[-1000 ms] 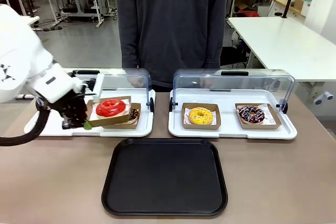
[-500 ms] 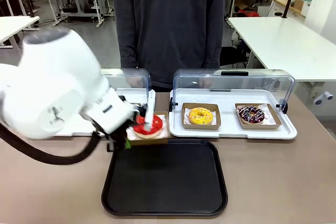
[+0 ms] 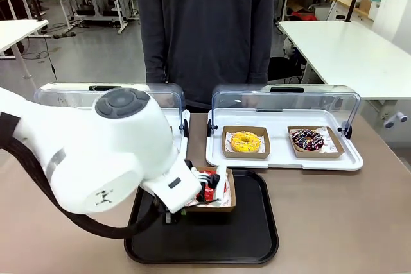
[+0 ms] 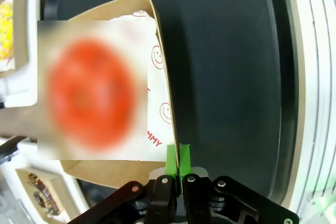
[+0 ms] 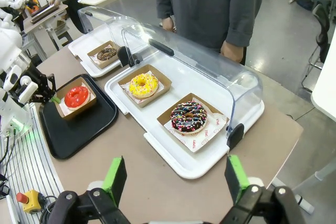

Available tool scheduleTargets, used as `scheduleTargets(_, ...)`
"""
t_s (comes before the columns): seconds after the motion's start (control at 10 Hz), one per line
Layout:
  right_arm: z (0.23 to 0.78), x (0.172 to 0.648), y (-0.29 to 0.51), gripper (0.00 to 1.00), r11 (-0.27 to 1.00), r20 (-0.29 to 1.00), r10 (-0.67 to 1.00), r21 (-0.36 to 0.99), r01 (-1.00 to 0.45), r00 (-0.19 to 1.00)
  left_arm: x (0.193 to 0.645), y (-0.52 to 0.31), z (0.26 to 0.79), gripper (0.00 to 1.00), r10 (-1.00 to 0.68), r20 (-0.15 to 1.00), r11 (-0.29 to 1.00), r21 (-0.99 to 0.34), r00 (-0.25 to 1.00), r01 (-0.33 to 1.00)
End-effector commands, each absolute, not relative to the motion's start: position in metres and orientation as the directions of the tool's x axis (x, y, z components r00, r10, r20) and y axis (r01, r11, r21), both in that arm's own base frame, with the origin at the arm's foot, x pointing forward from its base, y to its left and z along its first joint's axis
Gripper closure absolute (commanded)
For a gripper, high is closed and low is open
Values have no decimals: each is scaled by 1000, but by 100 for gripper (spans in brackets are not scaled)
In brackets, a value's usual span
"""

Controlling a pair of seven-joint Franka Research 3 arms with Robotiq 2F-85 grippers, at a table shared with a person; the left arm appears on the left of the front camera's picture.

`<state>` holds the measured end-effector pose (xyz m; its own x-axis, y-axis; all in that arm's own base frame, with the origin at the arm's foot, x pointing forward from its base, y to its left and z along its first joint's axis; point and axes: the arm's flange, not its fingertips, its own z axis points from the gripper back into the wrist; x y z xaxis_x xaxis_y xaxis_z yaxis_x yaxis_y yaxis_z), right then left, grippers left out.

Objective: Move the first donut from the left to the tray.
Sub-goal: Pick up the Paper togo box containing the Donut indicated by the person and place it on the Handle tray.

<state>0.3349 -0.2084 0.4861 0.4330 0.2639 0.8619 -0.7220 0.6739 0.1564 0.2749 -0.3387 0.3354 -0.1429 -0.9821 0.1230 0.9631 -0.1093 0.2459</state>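
Red donut (image 5: 76,96) over tray (image 5: 79,129), L of yellow donut (image 5: 143,84).

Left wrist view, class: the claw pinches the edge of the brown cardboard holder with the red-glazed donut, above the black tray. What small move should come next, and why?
Probably lower it a little, then open the left claw. Its green pads are shut on the brown cardboard holder's wall, and the glossy red-glazed ring donut already sits within the flat black plastic tray. Whether the holder rests on it, I cannot tell.

White bulky left arm (image 3: 115,158), round grey joint cap, thick black cable. Black end effector (image 4: 177,156), green pads, silver screws. Right end effector (image 5: 173,182) black, green pads. Person (image 3: 205,30): dark grey long-sleeve top.
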Motion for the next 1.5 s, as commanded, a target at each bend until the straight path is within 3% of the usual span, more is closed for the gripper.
scheduleTargets(0.0, 489, 338, -209, 0, 669, 876, 259, 142, -730, 407, 186, -243, 293, 99, -981, 137, -95, 283, -139, 954)
scheduleTargets(0.7, 489, 338, -209, 0, 669, 876, 259, 142, -730, 407, 179, -233, 284, 99, -981, 146, -97, 192, -126, 977)
scheduleTargets(0.8, 489, 338, -209, 0, 669, 876, 259, 142, -730, 407, 181, -232, 285, 46, -982, 144, -92, 188, -121, 978)
scheduleTargets(0.9, 489, 338, -209, 0, 669, 876, 259, 142, -730, 407, 181, -232, 288, 41, -982, 145, -88, 197, -118, 976)
scheduleTargets(1.0, 489, 338, -209, 0, 669, 876, 259, 142, -730, 407, 182, -233, 291, 0, -982, 149, -89, 197, -120, 976)
scheduleTargets(1.2, 489, 338, -209, 0, 669, 876, 259, 142, -730, 407, 183, -230, 309, 0, -980, 175, -58, 189, -92, 980)
scheduleTargets(1.3, 489, 338, -209, 0, 669, 876, 259, 142, -730, 407, 184, -228, 321, 16, -977, 192, -53, 180, -88, 982)
scheduleTargets(1.4, 489, 338, -209, 0, 669, 876, 259, 142, -730, 407, 185, -227, 337, 6, -973, 212, -55, 174, -92, 983)
